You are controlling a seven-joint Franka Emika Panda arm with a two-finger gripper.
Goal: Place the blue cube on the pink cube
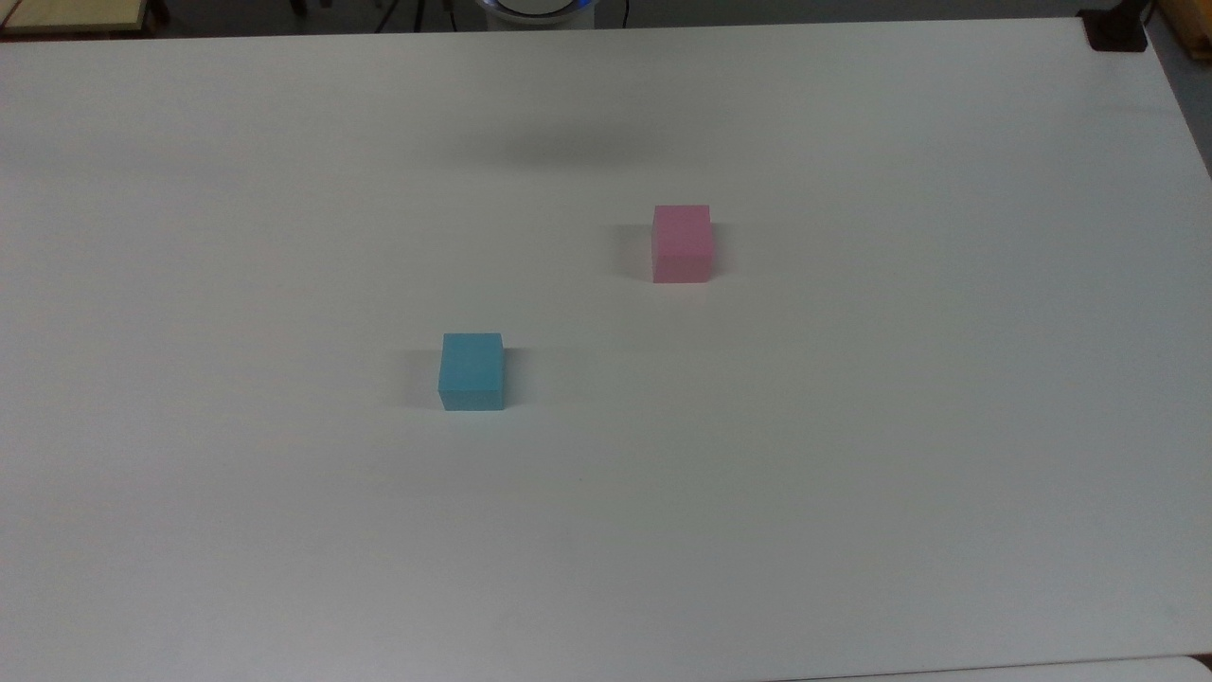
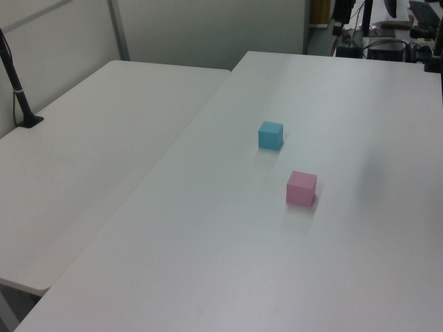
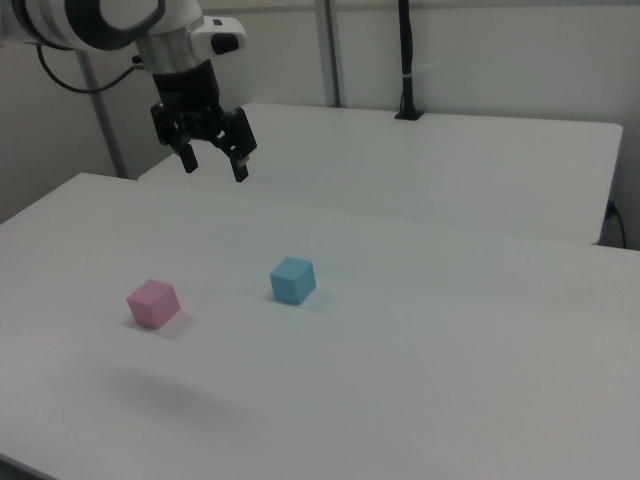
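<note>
In the right view the black two-finger gripper [image 3: 213, 163] on the white Franka arm hangs high above the white tabletop [image 3: 420, 380], its fingers spread apart with nothing between them and pointing downward. Both cubes sit well below the gripper and well apart from it, nearer the camera than it in this view.

The small matte light-blue cube [image 3: 292, 280] rests flat on the tabletop, below the gripper and a little toward the right view's right. The small matte pale-pink cube [image 3: 153, 303] rests flat on the tabletop too, below the gripper and a little toward the right view's left. The two cubes are apart, with bare tabletop between them, and neither touches the gripper.

In the top view the light-blue cube [image 1: 472, 371] lies lower and toward the top view's left of the pale-pink cube [image 1: 682, 243], with a soft shadow on the tabletop [image 1: 852, 455] above the pink one. In the left view the light-blue cube [image 2: 270, 135] sits farther from the camera than the pale-pink cube [image 2: 302, 188].

A second white table [image 3: 450, 165] stands behind the gripper in the right view, with a black pole [image 3: 406, 60] rising from it.
</note>
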